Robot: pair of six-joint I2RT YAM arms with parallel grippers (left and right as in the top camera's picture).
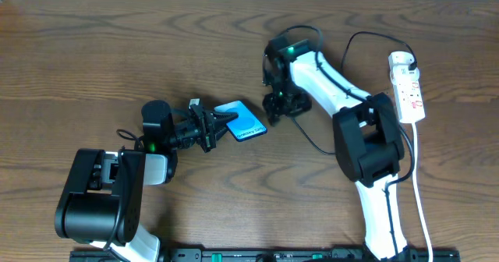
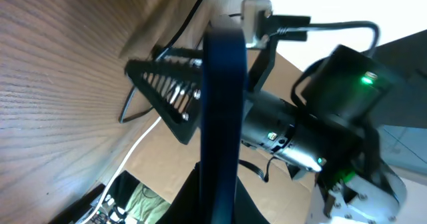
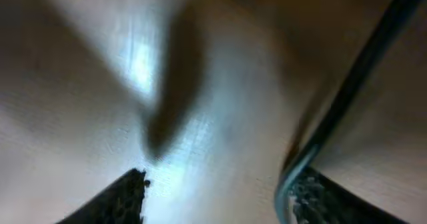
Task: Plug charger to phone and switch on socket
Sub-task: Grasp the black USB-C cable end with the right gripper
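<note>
Left pincer (image 1: 221, 123) pinches the phone (image 1: 245, 122) by its edge; right pincer (image 1: 274, 104) seems spread beside the charger (image 3: 353, 77)

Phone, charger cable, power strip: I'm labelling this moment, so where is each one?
phone (image 1: 243, 122): overhead view, on its cyan screen.
charger cable (image 3: 349, 84): right wrist view, on the blurred dark length at the frame's right.
power strip (image 1: 410, 90): overhead view, on the middle of its white casing.
</note>
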